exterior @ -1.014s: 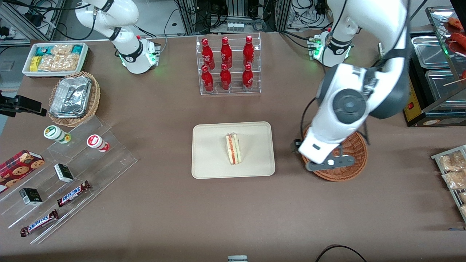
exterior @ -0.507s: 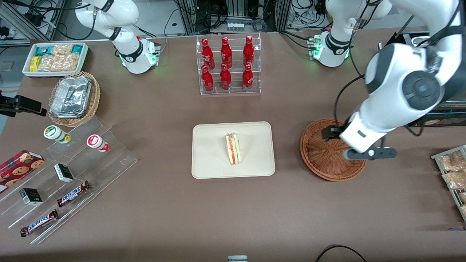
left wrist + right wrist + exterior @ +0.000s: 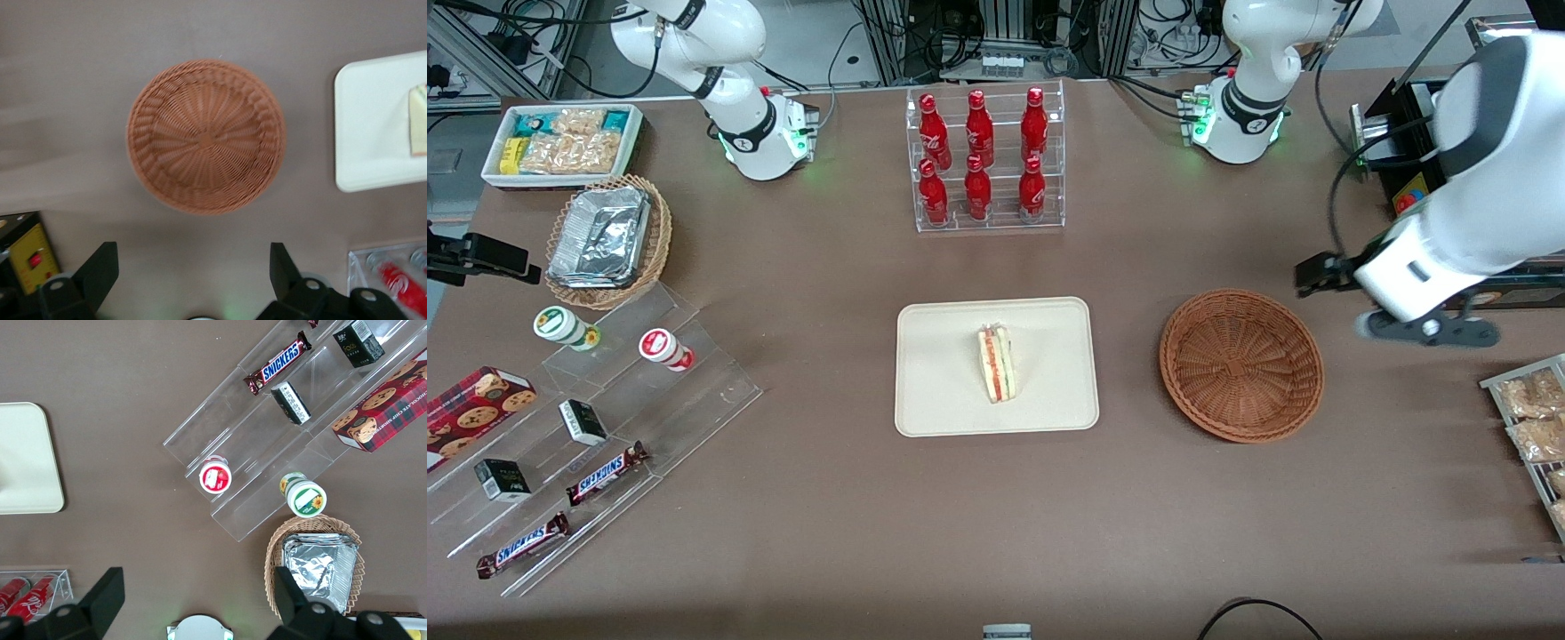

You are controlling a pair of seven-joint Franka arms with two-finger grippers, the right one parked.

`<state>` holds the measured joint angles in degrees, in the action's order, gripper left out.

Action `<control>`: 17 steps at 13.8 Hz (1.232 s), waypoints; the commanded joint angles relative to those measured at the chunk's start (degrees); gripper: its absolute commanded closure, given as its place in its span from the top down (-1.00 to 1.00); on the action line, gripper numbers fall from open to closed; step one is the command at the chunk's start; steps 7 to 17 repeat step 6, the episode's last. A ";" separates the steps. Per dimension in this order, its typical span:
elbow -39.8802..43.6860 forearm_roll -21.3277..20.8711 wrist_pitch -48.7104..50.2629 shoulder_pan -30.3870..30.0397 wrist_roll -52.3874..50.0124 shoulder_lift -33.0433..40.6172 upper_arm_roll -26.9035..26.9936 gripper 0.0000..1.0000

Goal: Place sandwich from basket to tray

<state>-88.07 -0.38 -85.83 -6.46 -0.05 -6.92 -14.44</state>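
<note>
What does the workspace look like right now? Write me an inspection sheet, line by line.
Surface: brown table.
Job's things: triangular white-bread sandwich lies on the cream rectangular tray; round reddish-brown wicker basket holds nothing.
Clutter: clear rack of red bottles; tan wicker basket of foil containers; clear stepped stand with Snickers bars.
Grippers: left gripper open, raised above the table, clear of the basket.
Cables: black cable at the table's near edge.
Surroundings: equipment racks, wiring.
</note>
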 commanded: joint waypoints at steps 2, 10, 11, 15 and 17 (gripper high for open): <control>-2.54 -0.68 4.25 -2.68 3.56 5.77 -0.42 1.00; -2.64 -0.50 7.33 -2.15 3.48 8.94 2.83 1.00; -2.64 -0.50 7.33 -2.15 3.48 8.94 2.83 1.00; -2.64 -0.50 7.33 -2.15 3.48 8.94 2.83 1.00; -2.64 -0.50 7.33 -2.15 3.48 8.94 2.83 1.00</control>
